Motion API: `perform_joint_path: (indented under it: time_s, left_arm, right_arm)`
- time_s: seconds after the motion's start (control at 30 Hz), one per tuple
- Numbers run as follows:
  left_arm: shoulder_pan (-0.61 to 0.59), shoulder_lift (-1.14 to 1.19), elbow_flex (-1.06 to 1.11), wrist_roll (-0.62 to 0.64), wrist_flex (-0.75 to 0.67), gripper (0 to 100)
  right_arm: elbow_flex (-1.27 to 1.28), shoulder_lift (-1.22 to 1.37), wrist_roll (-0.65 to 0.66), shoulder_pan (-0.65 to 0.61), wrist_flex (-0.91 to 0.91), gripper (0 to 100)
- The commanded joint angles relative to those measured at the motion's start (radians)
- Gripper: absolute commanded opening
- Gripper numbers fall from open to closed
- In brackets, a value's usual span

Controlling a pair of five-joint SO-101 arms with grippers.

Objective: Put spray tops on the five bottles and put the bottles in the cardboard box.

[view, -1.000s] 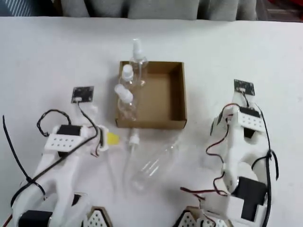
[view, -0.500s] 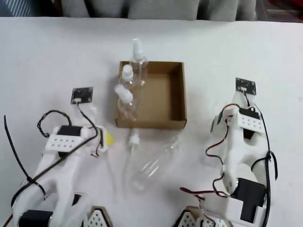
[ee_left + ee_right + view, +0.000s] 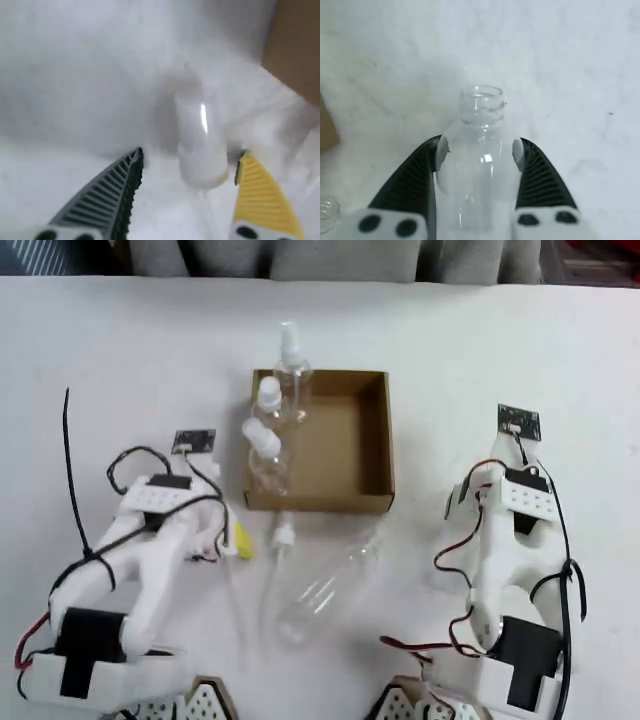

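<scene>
While three capped bottles (image 3: 266, 455) stand at the cardboard box's (image 3: 340, 502) left wall, I reckon two remain. My right fingers (image 3: 410, 185) grip an uncapped bottle (image 3: 480, 107); my left fingers (image 3: 105, 200) gape around a spray top (image 3: 200, 145) on the bench (image 3: 120, 350).

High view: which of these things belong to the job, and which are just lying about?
Job: cardboard box; three capped bottles at its left side; loose spray top between the open jaws of the left gripper; uncapped bottle lying on the table; another uncapped bottle in the right gripper.
Lying about: grey seating behind the table.
</scene>
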Motion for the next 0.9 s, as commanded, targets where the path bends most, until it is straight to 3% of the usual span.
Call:
perform_joint_path:
  time_s: [0.0, 0.3, 0.4, 0.5, 0.6, 0.87]
  left_arm:
    - [0.015, 0.005, -0.075, 0.084, -0.009, 29]
    - [0.087, 0.008, -0.077, 0.129, -0.009, 29]
    - [0.09, 0.007, -0.077, 0.121, -0.011, 20]
    - [0.091, 0.005, -0.077, 0.015, -0.034, 1]
    - [0.093, 0.005, -0.077, -0.017, -0.035, 6]
    - [0.084, 0.004, -0.068, -0.021, -0.038, 2]
  right_arm:
    - [-0.012, -0.021, -0.009, -0.012, -0.01, 1.6]
    - [-0.014, -0.021, -0.009, -0.012, -0.01, 1.6]
    - [-0.014, -0.021, -0.009, -0.012, -0.01, 1.6]
    - [-0.014, -0.021, -0.009, -0.012, -0.01, 1.6]
    - [-0.014, -0.018, -0.009, -0.012, -0.01, 1.6]
    - [-0.011, -0.015, -0.009, -0.042, -0.008, 1.6]
